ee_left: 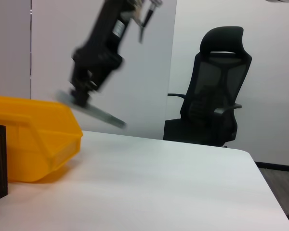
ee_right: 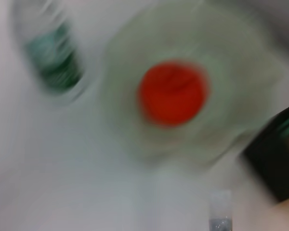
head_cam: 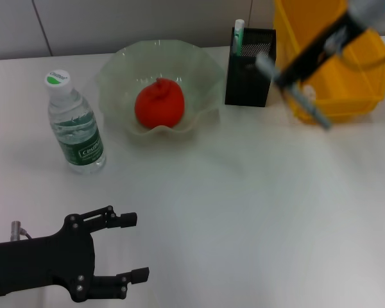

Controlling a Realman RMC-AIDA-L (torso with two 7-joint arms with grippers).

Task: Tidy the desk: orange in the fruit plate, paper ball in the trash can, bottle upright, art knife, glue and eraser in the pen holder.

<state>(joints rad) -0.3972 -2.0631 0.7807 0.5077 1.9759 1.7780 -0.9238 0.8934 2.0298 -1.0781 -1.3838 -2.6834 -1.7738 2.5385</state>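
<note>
**Most of the tidying looks finished**

Two jobs are plainly done. The orange (head_cam: 159,102) sits in the middle of the glass fruit plate (head_cam: 205,74) near the far edge of the desk (head_cam: 244,212), and the water bottle (head_cam: 75,125) stands upright toward the far left corner, cap on.

The black mesh pen holder (head_cam: 251,61) stands just right of the plate, with a white and green stick rising from its left side, probably the glue (head_cam: 238,35); what else is inside cannot be made out. Beside it at the far right corner is the yellow trash can (head_cam: 337,106); its inside is hidden, so the paper ball cannot be confirmed.

No loose eraser, knife or paper ball lies on the visible desk.

The right gripper (head_cam: 295,83) hangs above the gap between pen holder and trash can, with a long grey thing, likely the art knife (head_cam: 311,110), sticking out below it; it appears pinched between the fingers. That item seems to be the last one left to stow.

The left gripper (head_cam: 131,247) rests near the near left corner, fingers spread, holding nothing.
</note>
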